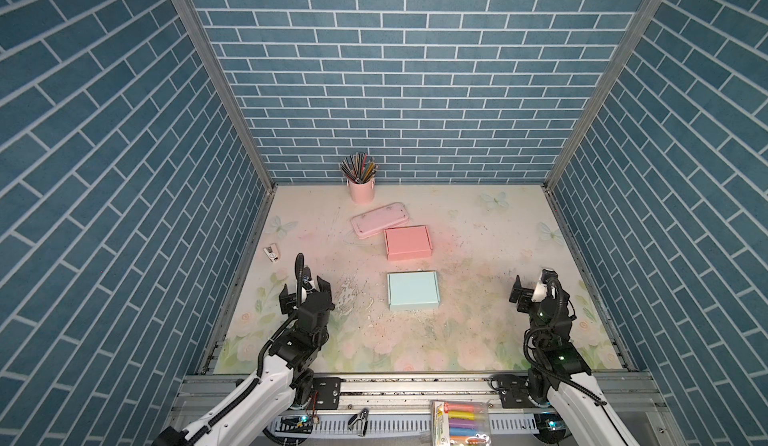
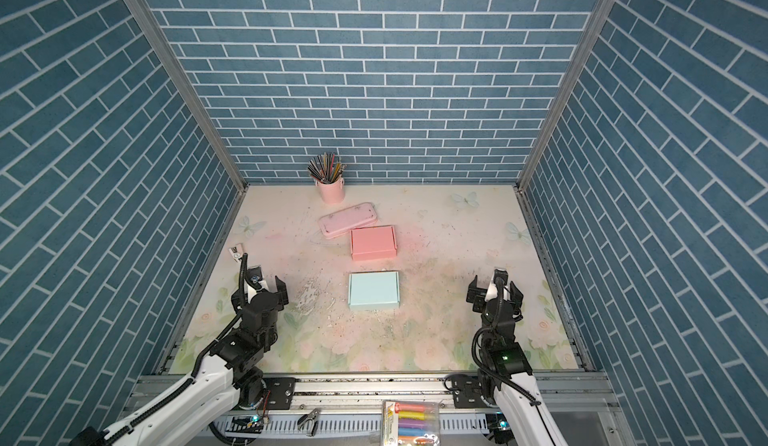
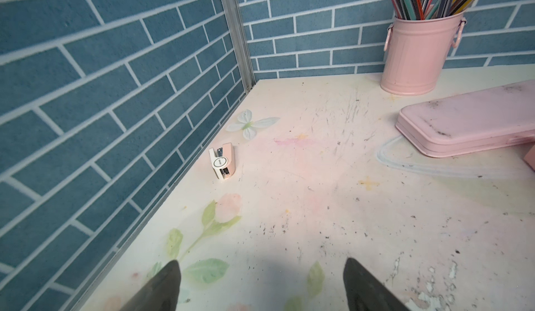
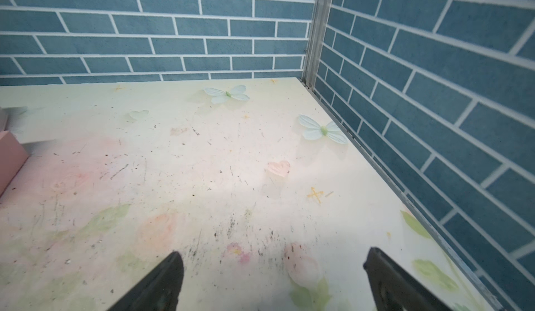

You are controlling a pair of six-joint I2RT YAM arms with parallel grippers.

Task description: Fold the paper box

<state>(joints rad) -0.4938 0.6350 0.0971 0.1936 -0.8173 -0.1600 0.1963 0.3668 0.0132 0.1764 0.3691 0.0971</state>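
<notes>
Lying between left end effector [image 1: 305,288] and right end effector [image 1: 537,288]: blue box [image 1: 413,290]

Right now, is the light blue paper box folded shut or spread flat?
Folded shut: in a top view the light blue paper box shows a flat lid over a front wall, no flaps spread.

**Middle blocked, right side open**

Blue box [image 1: 413,290] and pink box [image 1: 407,242] sit mid-table with a clear lane between them. Case [image 1: 380,219] is just beside the pink box's far left corner. Cup [image 1: 361,190] stands behind, at the back wall. Stapler [image 1: 271,253] lies near the left wall. The right half of the table [image 1: 498,236] is bare.
</notes>
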